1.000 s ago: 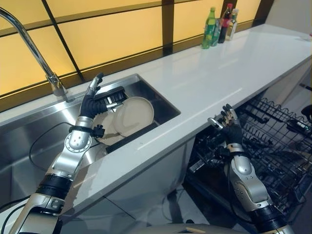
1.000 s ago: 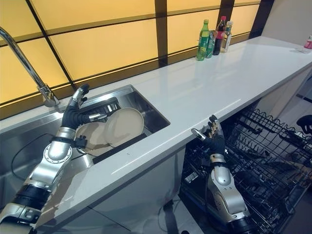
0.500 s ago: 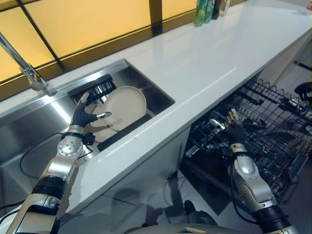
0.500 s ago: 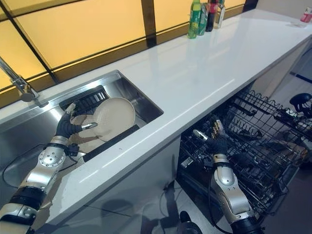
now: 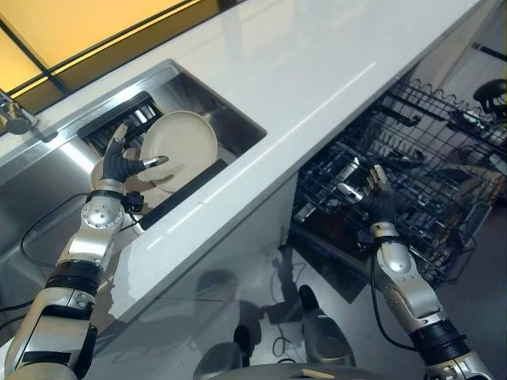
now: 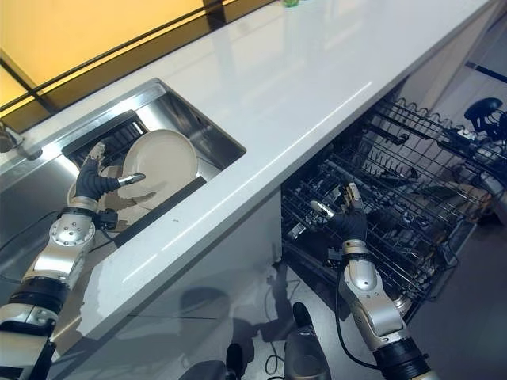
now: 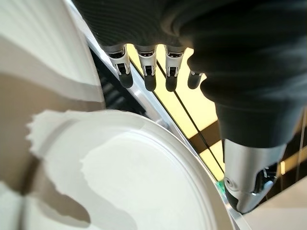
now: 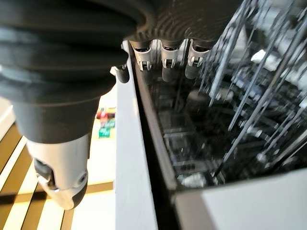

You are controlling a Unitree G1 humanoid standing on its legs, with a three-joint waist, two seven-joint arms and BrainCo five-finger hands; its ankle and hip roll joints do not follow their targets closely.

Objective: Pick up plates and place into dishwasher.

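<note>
A cream plate point(image 5: 186, 138) leans tilted in the steel sink point(image 5: 47, 170), with a second plate point(image 5: 98, 169) partly hidden behind it. My left hand point(image 5: 117, 166) is at the leaning plate's left rim, open: its fingers point(image 7: 146, 72) point forward past the rim and the thumb hovers over the plate's face point(image 7: 144, 182). Above the open dishwasher's wire rack point(image 5: 432, 170) hangs my right hand point(image 5: 379, 206), open and holding nothing, its fingers point(image 8: 163, 60) straight.
The white countertop point(image 5: 317, 71) runs between sink and dishwasher, its front edge overhanging the rack. A dark grate point(image 5: 119, 127) sits at the sink's back and a black strip point(image 5: 186, 184) under the plates. Utensils and dark items lie in the rack.
The camera has tilted down, shifting the whole picture. My left hand has dropped from above the grate to the plate's rim, thumb now above its face. The right hand has also dropped.
</note>
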